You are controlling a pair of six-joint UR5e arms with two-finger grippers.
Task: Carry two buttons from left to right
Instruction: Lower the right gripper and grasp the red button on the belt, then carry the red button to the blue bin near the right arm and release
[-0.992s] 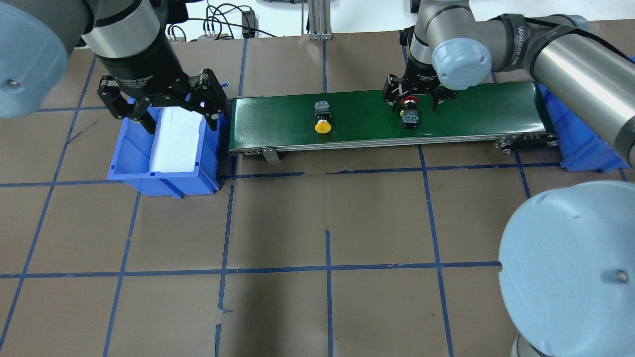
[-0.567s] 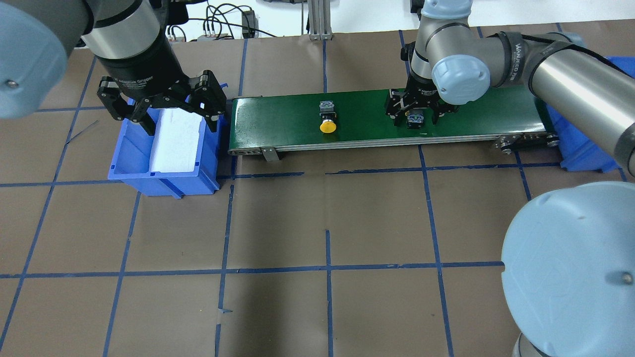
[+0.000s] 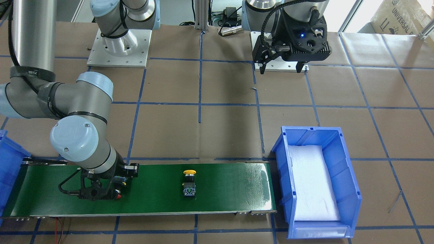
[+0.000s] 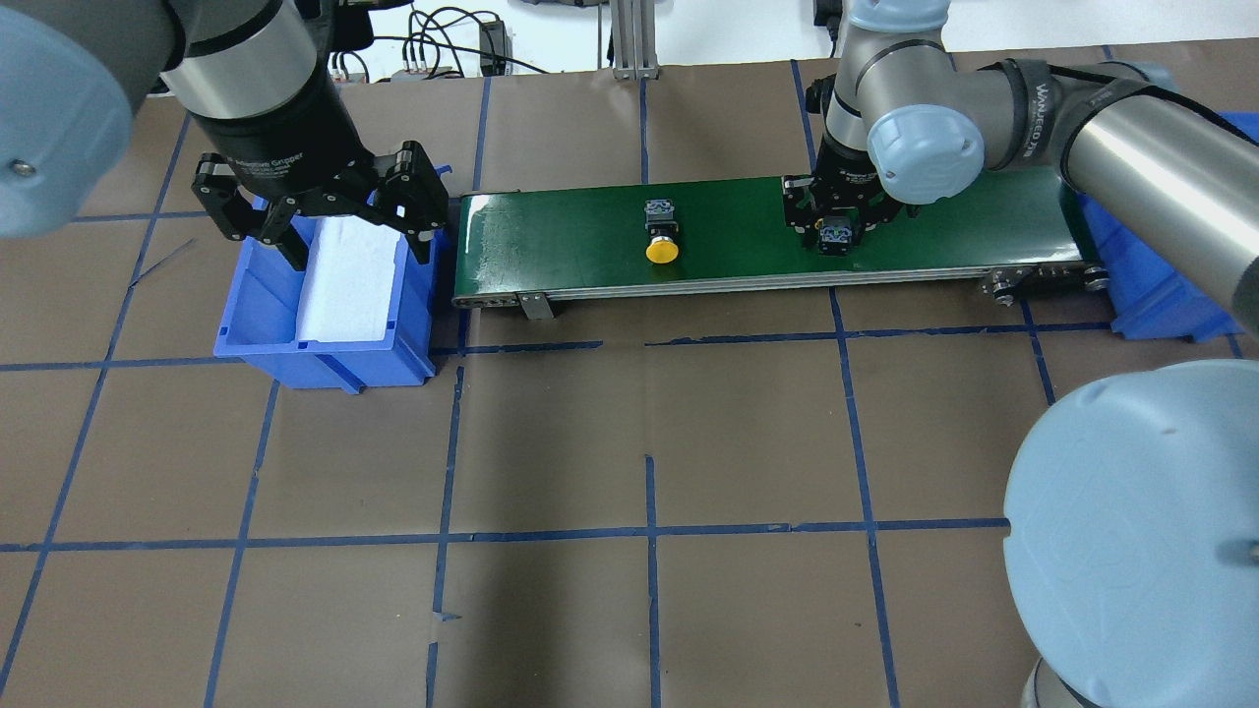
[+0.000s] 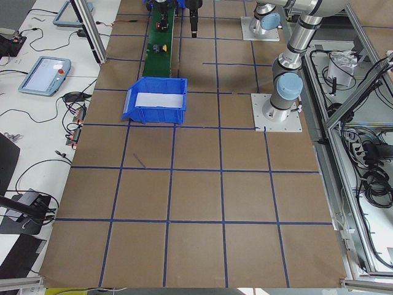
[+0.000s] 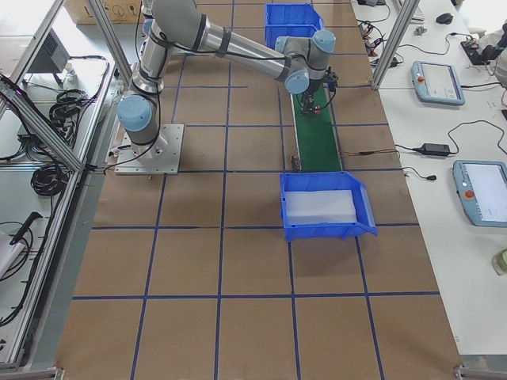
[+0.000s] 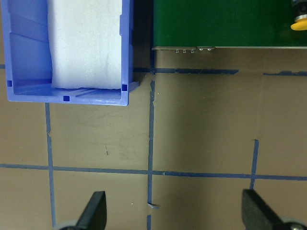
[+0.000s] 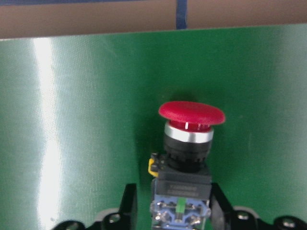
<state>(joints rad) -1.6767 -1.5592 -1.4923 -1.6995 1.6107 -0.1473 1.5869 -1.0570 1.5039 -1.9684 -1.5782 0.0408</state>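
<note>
The red button [image 8: 192, 115] lies on its side on the green conveyor belt [image 4: 728, 226], its red cap toward the far edge. My right gripper [image 4: 834, 234] is down over it, and its fingers [image 8: 128, 206] are closing around the grey contact block [image 4: 834, 238]. In the front-facing view the red cap [image 3: 118, 196] peeks out under that gripper [image 3: 112, 189]. The yellow button [image 4: 661, 236] lies alone mid-belt and also shows in the front-facing view [image 3: 189, 183]. My left gripper [image 4: 359, 246] hangs open and empty above the bare table.
The left bin holds a white foam pad [image 4: 349, 275]. A second blue bin [image 4: 1151, 285] stands at the belt's right end. Brown table with blue tape lines lies in front of the belt.
My right gripper came down over the red button and its fingers narrowed around the contact block. Both buttons drifted rightward on the belt. The left arm stayed put.
</note>
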